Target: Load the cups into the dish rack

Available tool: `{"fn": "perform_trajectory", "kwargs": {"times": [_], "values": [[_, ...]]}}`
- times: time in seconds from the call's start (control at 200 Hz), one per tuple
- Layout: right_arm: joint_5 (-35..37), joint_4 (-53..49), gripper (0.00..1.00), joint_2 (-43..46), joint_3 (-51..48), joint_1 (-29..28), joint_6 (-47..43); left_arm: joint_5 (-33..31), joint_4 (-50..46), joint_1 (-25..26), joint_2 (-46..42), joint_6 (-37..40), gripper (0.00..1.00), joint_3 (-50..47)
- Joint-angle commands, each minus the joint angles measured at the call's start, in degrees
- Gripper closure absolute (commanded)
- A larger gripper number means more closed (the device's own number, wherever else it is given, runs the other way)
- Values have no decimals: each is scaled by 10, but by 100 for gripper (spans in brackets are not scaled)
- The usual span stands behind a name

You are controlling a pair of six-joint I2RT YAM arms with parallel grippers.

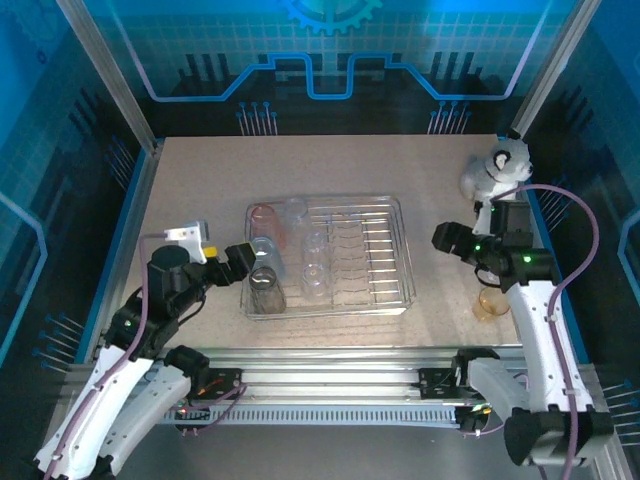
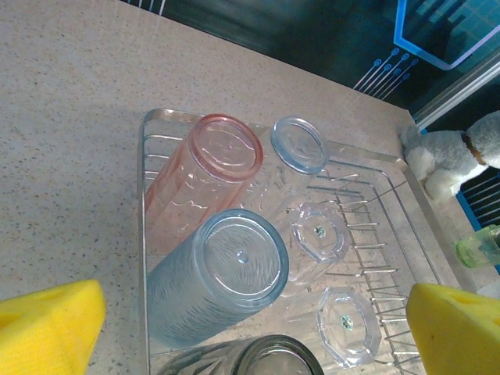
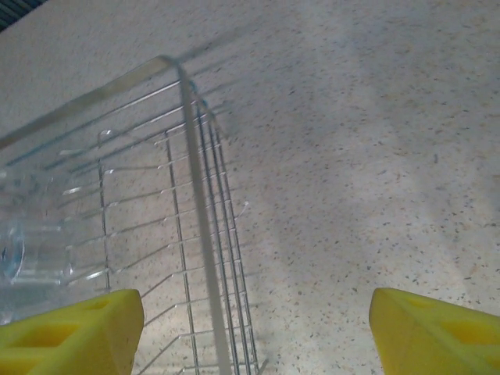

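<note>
Hovering above racked cups [image 2: 223, 273], the left hand [image 2: 251, 324] gapes.

Both arms [image 1: 540, 330] wear white shells, black joints, purple cables [image 1: 597, 245] and yellow end effector fingers [image 2: 457, 328].

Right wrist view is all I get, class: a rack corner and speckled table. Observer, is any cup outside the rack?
Observer: Yes, an amber cup stands on the table beside the right arm.
Operator: Any others?
Observer: A green cup stands outside the dish rack, near the plush toy.
Operator: What's loaded?
Observer: A pink cup, a blue cup and a grey cup sit at the rack's end nearest the left arm.
</note>
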State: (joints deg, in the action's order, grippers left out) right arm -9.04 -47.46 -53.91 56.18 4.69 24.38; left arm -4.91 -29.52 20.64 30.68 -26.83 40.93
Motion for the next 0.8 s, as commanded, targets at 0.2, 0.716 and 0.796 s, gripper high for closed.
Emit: {"fn": "perform_trajectory", "kwargs": {"times": [0.2, 0.716, 0.796], "values": [[-13, 8, 23, -98, 36, 107, -66, 74, 50, 3, 24, 10, 1, 9], [157, 49, 30, -331, 156, 117, -92, 193, 143, 4, 74, 6, 1, 14], [166, 42, 33, -362, 172, 117, -100, 198, 153, 4, 90, 10, 1, 20]]}}
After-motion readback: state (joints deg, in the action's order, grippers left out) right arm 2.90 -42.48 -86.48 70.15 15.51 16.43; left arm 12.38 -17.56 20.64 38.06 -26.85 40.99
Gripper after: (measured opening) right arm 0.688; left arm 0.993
